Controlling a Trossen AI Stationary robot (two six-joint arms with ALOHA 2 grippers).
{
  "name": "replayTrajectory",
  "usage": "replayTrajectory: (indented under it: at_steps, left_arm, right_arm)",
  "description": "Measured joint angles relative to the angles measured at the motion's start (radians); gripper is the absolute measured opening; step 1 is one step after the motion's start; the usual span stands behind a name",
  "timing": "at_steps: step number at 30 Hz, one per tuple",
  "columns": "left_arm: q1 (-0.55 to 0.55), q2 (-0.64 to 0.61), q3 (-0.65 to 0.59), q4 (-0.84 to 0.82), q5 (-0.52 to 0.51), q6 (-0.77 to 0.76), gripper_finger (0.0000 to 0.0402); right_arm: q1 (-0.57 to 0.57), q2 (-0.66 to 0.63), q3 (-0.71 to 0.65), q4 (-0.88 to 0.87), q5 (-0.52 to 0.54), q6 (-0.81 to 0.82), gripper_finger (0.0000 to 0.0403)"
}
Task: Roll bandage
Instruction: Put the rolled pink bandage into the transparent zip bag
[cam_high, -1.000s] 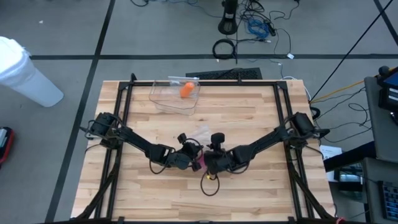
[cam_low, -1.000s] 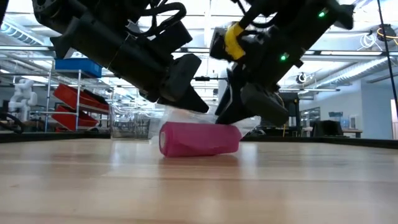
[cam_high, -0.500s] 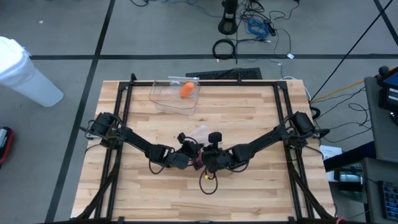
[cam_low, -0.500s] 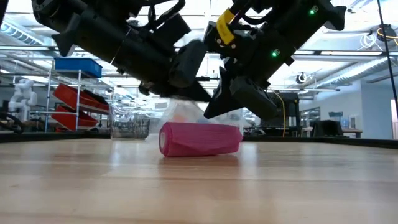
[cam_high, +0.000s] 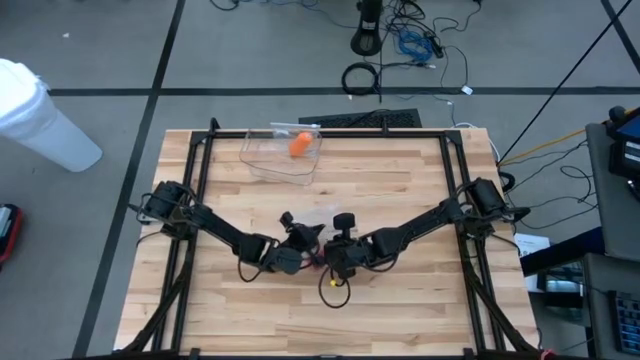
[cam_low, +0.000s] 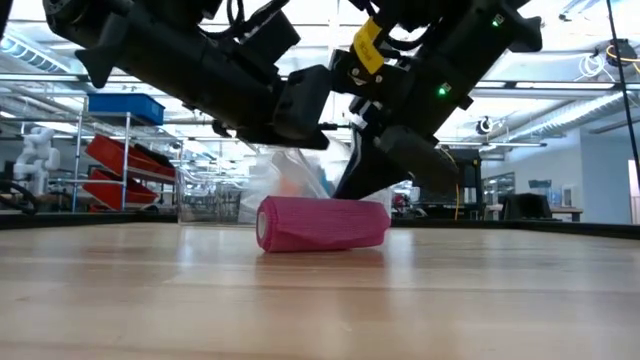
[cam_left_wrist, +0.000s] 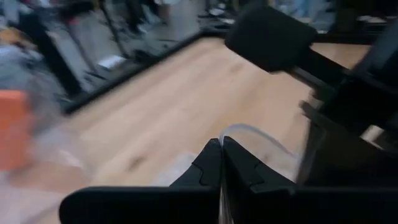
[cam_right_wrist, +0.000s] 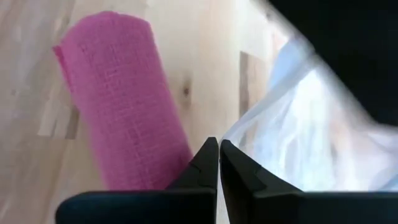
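A pink bandage roll (cam_low: 322, 224) lies on its side on the wooden table (cam_high: 400, 190), also seen as the roll (cam_right_wrist: 121, 99) and the roll (cam_high: 319, 263). Just behind it a clear plastic wrapper (cam_low: 288, 178) is bunched up above the table. My left gripper (cam_left_wrist: 221, 149) and my right gripper (cam_right_wrist: 218, 152) meet over the roll at the table's middle, and both are shut on the wrapper. In the high view my left gripper (cam_high: 303, 247) stands left of the roll and my right gripper (cam_high: 333, 256) right of it. My left gripper pinches a thin edge of the clear wrapper (cam_left_wrist: 244, 129) between its two fingertips, coming nearly level from the table's left. The film curls up past the tips, clear of the table. My right gripper pinches another edge of the wrapper (cam_right_wrist: 245, 130) between its fingertips, slanting down from the table's right, close beside the roll. Whether its fingers also touch the roll, I cannot tell.
A clear plastic box (cam_high: 283, 152) holding an orange thing (cam_high: 300, 144) stands near the table's far edge. Black frame rails (cam_high: 200, 170) run along the table's left, right and far sides. A black cable (cam_high: 334, 285) loops under my right wrist.
My right gripper has shut on the wrapper and tipped a little while staying over the roll. My left gripper has turned its fingers up toward level, and the wrapper has bunched up higher behind the roll. The roll has stayed in place.
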Motion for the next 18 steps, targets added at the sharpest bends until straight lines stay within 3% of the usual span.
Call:
replayTrajectory:
  at_steps: [9, 13, 18]
  left_arm:
    - [-0.008, 0.010, -0.001, -0.060, -0.054, -0.005, 0.0005]
    - [-0.006, 0.046, 0.000, -0.083, -0.073, -0.003, 0.0004]
    - [-0.008, 0.079, 0.000, -0.089, -0.073, -0.003, 0.0005]
  right_arm:
    - [-0.013, -0.005, 0.000, -0.008, -0.021, -0.019, 0.0026]
    - [0.006, -0.009, 0.000, -0.008, -0.025, -0.039, 0.0076]
    - [0.019, -0.016, 0.000, -0.006, -0.010, -0.025, 0.0166]
